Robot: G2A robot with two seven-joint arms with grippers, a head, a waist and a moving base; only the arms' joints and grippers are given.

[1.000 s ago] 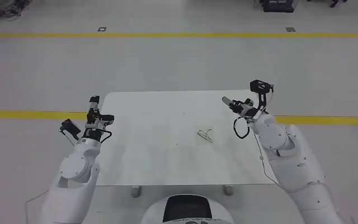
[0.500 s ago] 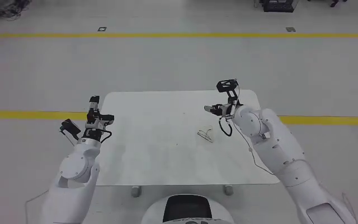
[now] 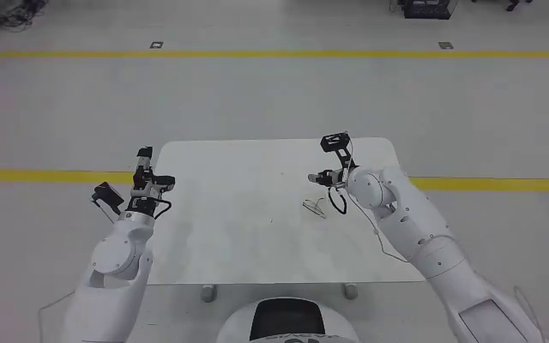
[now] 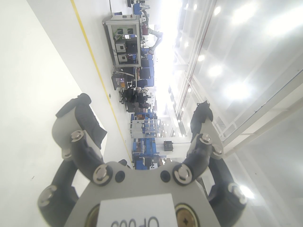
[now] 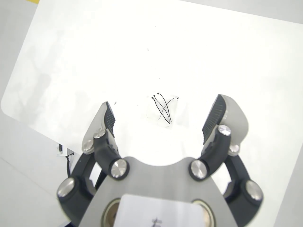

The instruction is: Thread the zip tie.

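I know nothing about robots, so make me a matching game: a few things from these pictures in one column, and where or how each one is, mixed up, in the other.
Things:
1. zip ties
2. left end effector
3. right end effector
4. floor line

Descriptions:
A. open, over the table near the ties
B. yellow
C. open, by the table's left edge, facing the room
D. black, lying crossed on the table

Pairs: 1-D, 2-C, 3-A, 4-B

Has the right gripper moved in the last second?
Yes. The right gripper has swung inward from the right edge of the table toward the zip ties.
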